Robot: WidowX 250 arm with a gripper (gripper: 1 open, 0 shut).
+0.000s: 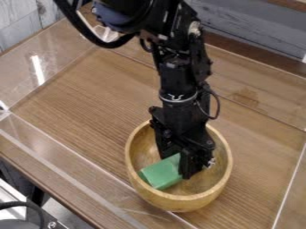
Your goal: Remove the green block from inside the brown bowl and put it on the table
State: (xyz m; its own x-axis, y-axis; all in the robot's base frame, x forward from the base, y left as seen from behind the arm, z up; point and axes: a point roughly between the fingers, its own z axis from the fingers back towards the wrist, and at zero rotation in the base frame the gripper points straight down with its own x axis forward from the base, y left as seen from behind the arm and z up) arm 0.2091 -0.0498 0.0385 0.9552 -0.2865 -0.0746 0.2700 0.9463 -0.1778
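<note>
Gripper lowered into the brown bowl at the green block.

The black gripper points steeply down inside the bowl, its fingers partly apart at the block's upper end; whether they actually clamp the block cannot be told. The block lies tilted against the bowl's inner wall, on the camera-left side. The bowl rests on the table, near its front acrylic wall.

Gripper pointing steeply down inside the brown bowl, jaws partly apart astride the upper end of the green block. Block tilted against the bowl's inner floor. Bowl resting on the table.
</note>
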